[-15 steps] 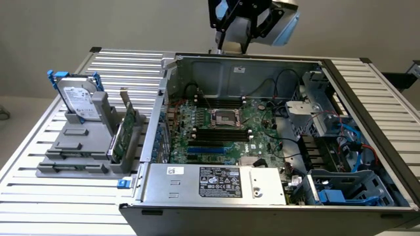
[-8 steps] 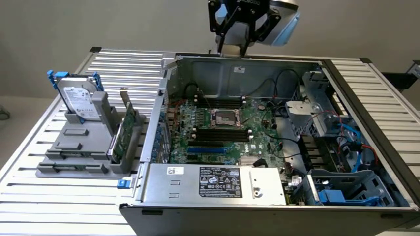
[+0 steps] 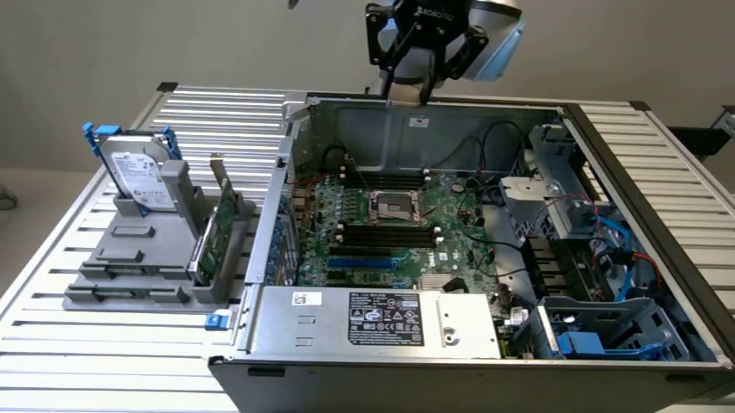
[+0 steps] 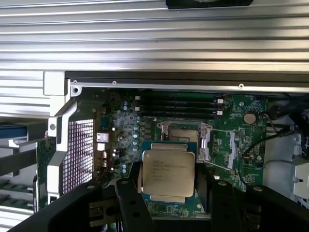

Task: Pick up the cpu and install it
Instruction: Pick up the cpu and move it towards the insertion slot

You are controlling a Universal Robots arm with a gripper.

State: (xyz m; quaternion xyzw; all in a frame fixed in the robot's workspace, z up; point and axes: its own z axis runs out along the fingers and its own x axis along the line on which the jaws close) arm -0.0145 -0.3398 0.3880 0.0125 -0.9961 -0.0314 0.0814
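one cpu (image 4: 166,171) clamped between the jaws above the motherboard (image 4: 241,133); might tilt, miss the socket (image 4: 186,134), bend pins.

The cpu (image 4: 167,175) in the pincer (image 4: 170,194), above the socket (image 4: 185,137) on the motherboard (image 4: 235,145)

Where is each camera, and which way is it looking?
Exterior view: off the arm, high up, looking down into the open computer case; the arm's fingers hang above the case's wall at the top of the picture.
Wrist view: on the wrist, looking past the fingers, which grip the cpu, down at the motherboard.
Both share: the fingers, the motherboard and its socket.
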